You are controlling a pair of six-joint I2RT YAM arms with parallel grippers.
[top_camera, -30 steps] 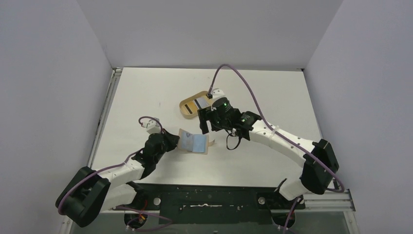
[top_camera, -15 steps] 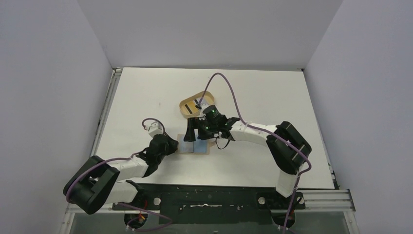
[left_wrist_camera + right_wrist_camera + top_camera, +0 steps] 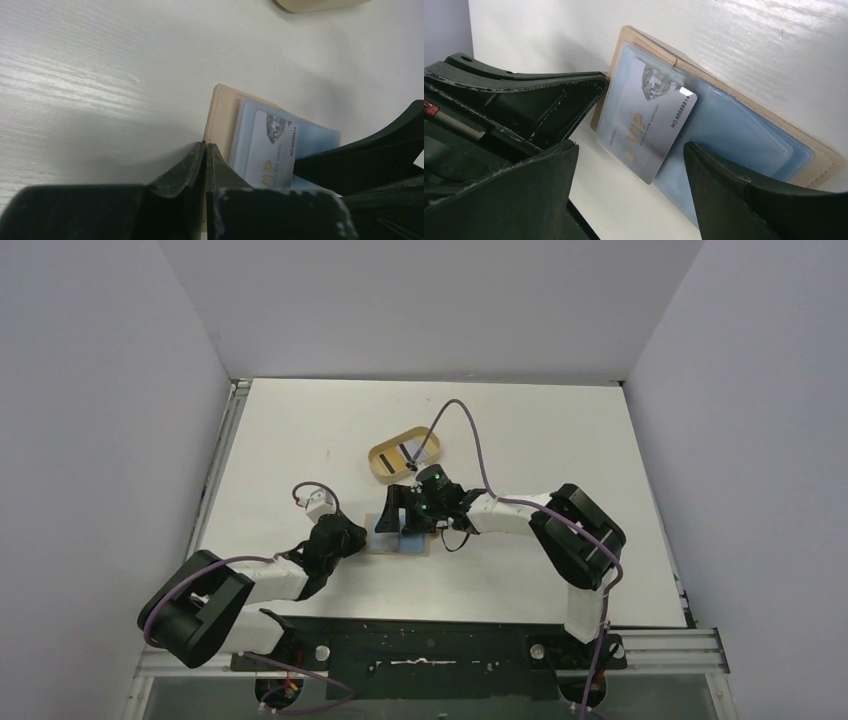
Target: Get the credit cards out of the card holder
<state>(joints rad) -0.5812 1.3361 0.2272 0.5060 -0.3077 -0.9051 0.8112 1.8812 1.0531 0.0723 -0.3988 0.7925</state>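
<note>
The card holder point(image 3: 410, 542) lies open on the table, tan outside, light blue inside point(image 3: 734, 135). A silver-white credit card point(image 3: 649, 120) marked VIP sticks halfway out of its blue pocket; it also shows in the left wrist view point(image 3: 272, 145). My left gripper point(image 3: 366, 537) is shut on the card holder's tan left edge point(image 3: 220, 115). My right gripper point(image 3: 396, 515) is open and hangs low over the card holder, its fingers either side of the protruding card point(image 3: 631, 147). Another credit card point(image 3: 408, 451), with a black stripe, lies in the oval tray.
The oval tan wooden tray point(image 3: 381, 457) stands just behind the card holder, close to the right gripper. The right arm's purple cable loops over the tray. The two grippers are almost touching over the card holder.
My right gripper has moved from the tray forward and left, down over the card holder. My left gripper has lowered the card holder from a raised tilt to flat on the table.
</note>
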